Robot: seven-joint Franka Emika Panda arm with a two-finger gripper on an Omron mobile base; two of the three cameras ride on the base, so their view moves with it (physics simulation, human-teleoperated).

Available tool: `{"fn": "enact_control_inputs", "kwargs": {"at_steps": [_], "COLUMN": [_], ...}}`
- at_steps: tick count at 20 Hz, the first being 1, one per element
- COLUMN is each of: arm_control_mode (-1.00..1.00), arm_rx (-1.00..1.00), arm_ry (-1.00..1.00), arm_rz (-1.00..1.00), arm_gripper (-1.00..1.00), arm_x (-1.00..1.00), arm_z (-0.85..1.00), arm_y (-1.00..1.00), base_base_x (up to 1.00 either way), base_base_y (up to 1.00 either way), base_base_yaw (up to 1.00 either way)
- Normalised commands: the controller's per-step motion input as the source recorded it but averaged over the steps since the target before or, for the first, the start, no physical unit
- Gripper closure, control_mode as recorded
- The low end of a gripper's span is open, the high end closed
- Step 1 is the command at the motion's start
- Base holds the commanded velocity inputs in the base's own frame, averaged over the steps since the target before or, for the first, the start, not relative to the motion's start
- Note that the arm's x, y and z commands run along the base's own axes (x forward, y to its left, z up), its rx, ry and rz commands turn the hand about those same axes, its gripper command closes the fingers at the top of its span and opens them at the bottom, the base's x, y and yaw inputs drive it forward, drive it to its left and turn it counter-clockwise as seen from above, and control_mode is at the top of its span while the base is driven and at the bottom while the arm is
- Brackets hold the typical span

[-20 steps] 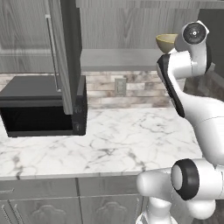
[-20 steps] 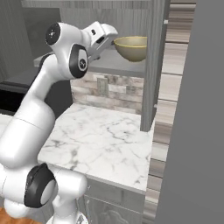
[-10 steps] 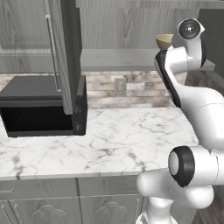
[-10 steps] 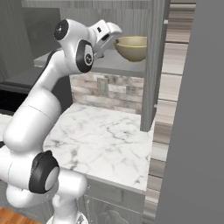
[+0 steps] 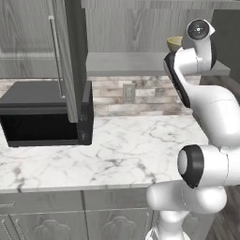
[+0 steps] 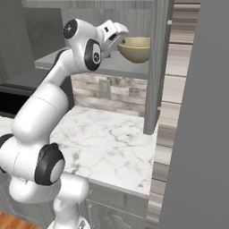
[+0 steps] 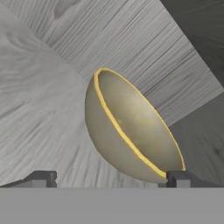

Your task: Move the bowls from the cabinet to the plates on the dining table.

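Note:
One olive-tan bowl (image 6: 135,50) with a yellow rim stands on the grey shelf (image 6: 117,68) of the open cabinet (image 5: 117,23). In the left base view the bowl (image 5: 174,43) peeks out just behind my raised arm. My gripper (image 6: 119,39) reaches in at shelf height and sits close to the bowl's left rim. In the hand view the gripper (image 7: 109,179) is open, and the bowl (image 7: 131,131) looms large just ahead, nearer the right fingertip (image 7: 178,178). Nothing is held. The plates and the dining table are out of view.
The cabinet door (image 5: 70,56) hangs open at the left above a black microwave (image 5: 42,117). A marble counter (image 5: 126,150) runs below the shelf. The cabinet's side wall (image 6: 159,67) stands right beside the bowl.
The arm has stretched up and forward, bringing the hand a little nearer the bowl. The jaws stayed open and the bowl has not moved.

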Motion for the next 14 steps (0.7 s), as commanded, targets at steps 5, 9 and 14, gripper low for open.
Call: {"fn": "enact_control_inputs", "kwargs": {"at_steps": [5, 9, 14], "arm_control_mode": [-1.0, -1.0, -1.0], "arm_rx": [0.0, 0.0, 0.0], "arm_ry": [0.0, 0.02, 0.03], "arm_rz": [0.0, 0.0, 0.0], "arm_gripper": [-1.0, -1.0, -1.0], "arm_x": [0.3, 0.3, 0.33], "arm_z": [-0.07, -0.04, 0.0], "arm_y": [-0.08, -0.08, -0.07], "base_base_x": [0.0, 0.0, 0.0], "base_base_y": [0.0, 0.0, 0.0], "base_base_yaw": [0.0, 0.0, 0.0]}}
